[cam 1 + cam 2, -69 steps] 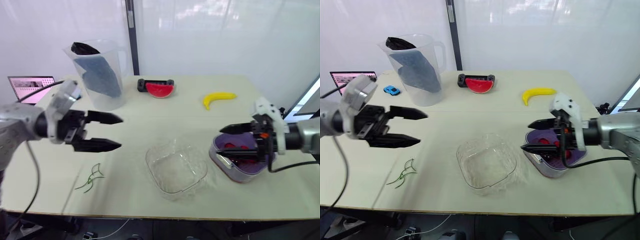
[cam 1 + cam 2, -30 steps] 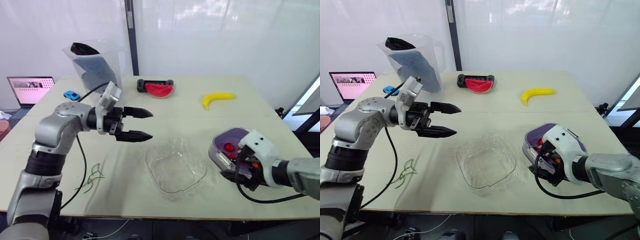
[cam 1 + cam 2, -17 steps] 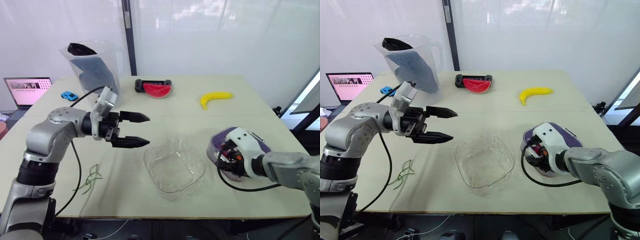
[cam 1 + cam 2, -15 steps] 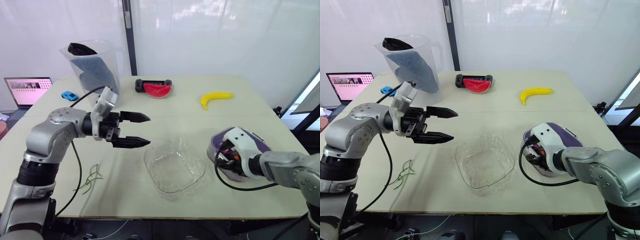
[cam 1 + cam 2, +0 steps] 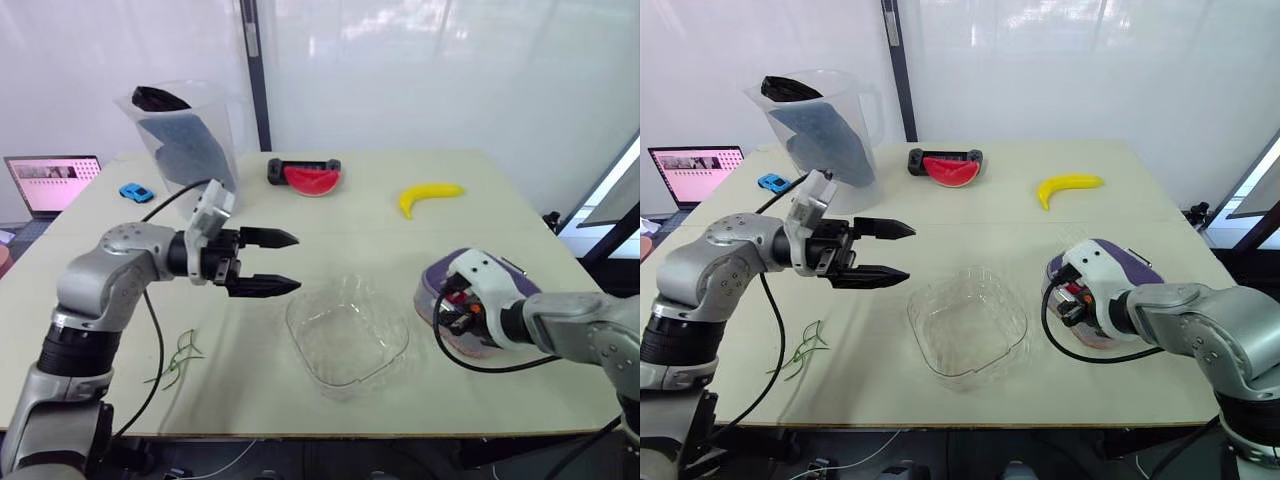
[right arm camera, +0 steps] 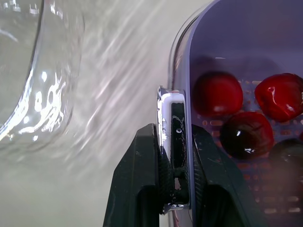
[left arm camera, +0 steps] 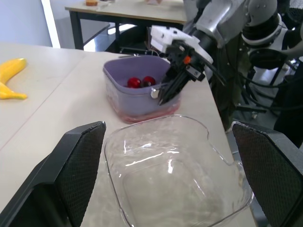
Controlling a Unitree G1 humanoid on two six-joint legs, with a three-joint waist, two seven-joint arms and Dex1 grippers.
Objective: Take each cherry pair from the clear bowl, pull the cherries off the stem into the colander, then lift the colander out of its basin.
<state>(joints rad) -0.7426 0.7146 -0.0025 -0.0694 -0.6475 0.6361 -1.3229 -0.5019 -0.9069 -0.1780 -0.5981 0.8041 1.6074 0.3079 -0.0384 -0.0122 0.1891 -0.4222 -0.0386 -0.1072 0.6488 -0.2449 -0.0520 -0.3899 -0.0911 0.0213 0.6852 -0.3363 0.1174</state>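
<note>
The colander (image 7: pixel 135 97) sits in its basin (image 7: pixel 144 116) near the desk's (image 5: pixel 350 215) right edge, cherries (image 6: pixel 215 92) inside; the bowl (image 5: pixel 292 330), mid-desk toward the front edge, looks empty, so the lift appears to be the step in hand; the right gripper (image 6: pixel 173 142) is pinched tight on the colander's bowl-side rim, a finger on either side; the colander's body lies wholly beyond that grip, toward the right edge, so a straight-up pull would likely tip it that way; the left gripper (image 5: pixel 297 261) hangs wide open and empty left of the bowl, well apart from the colander.
</note>
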